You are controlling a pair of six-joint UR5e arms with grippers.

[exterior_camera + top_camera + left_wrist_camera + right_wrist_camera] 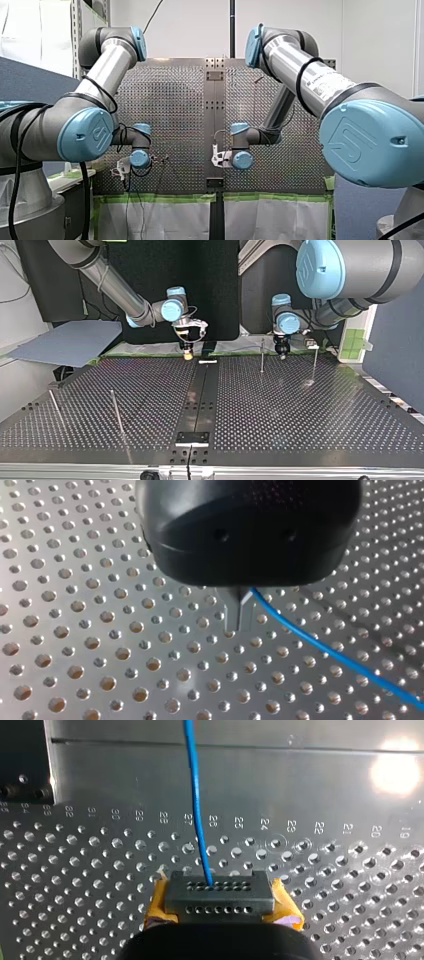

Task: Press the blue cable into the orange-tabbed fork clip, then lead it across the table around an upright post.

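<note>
In the top view, a black bracket [191,438] sat at the near edge of the perforated table [300,430], on its dark middle strip. Left of it stood two thin upright posts [117,412], the outer one [54,407] close to the left edge. Farther back on the right half stood two more posts [262,356] [314,364]. A small white piece [207,361] lay on the middle strip near the far edge.

Beyond it, my right gripper [187,355] hung at the far edge just left of the strip. My left gripper [281,352] hung between the two far posts.

In the left wrist view, the metal fingers [232,615] were pressed narrow together on the blue cable [325,652], which trailed away low over the holes. In the right wrist view, the cable ran straight ahead from the black block between the yellow pads [157,902], which gripped it.
</note>
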